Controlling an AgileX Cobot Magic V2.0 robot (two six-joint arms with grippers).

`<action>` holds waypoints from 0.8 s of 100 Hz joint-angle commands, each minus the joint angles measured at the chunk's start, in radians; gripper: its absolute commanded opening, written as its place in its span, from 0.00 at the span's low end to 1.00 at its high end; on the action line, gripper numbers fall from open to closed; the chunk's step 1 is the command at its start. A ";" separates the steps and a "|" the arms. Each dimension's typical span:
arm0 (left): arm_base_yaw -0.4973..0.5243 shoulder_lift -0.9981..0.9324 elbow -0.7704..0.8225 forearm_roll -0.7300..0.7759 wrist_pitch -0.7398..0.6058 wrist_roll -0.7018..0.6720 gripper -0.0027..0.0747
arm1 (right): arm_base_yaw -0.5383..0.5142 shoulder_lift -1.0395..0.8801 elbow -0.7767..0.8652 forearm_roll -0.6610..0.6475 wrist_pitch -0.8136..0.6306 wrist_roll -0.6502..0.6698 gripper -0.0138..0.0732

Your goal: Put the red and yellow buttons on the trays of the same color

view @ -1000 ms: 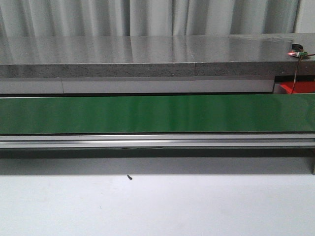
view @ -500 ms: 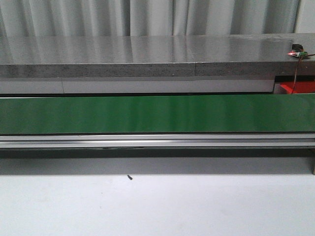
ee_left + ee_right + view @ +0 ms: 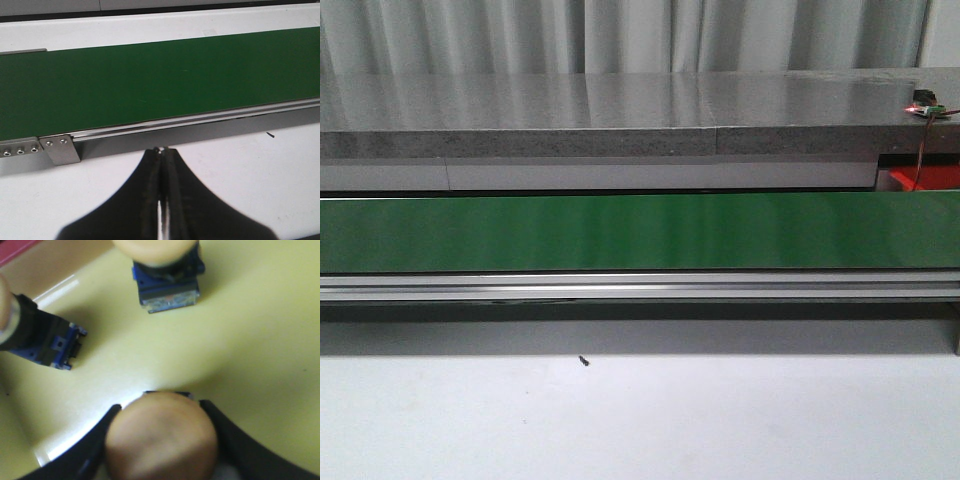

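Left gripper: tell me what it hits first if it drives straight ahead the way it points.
Probably the metal side rail of the green conveyor belt; only bare white table lies before the left gripper, though height is unclear.

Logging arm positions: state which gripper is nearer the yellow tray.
Right. The right gripper hangs just over the yellow tray, closed on a yellow button. The left gripper is shut beside the green conveyor belt, no tray in view.

The left gripper (image 3: 161, 152) hangs over the white table (image 3: 240, 175), its two dark fingers (image 3: 150, 200) pressed together with nothing between them. Just beyond their tips runs the green belt (image 3: 150, 85) with its metal rail (image 3: 200, 120) and a bolted bracket (image 3: 60, 149). A small dark speck (image 3: 270, 134) lies on the table.
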 commanded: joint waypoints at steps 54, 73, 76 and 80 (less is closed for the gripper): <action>-0.006 0.006 -0.027 -0.026 -0.066 -0.004 0.01 | -0.007 -0.162 -0.019 -0.008 -0.006 -0.001 0.80; -0.006 0.006 -0.027 -0.026 -0.066 -0.004 0.01 | 0.017 -0.274 -0.019 -0.008 0.016 -0.001 0.80; -0.006 0.006 -0.027 -0.026 -0.066 -0.004 0.01 | 0.028 -0.286 -0.019 -0.009 0.017 -0.001 0.80; -0.006 0.006 -0.027 -0.026 -0.066 -0.004 0.01 | 0.050 -0.301 -0.019 -0.016 0.017 -0.001 0.80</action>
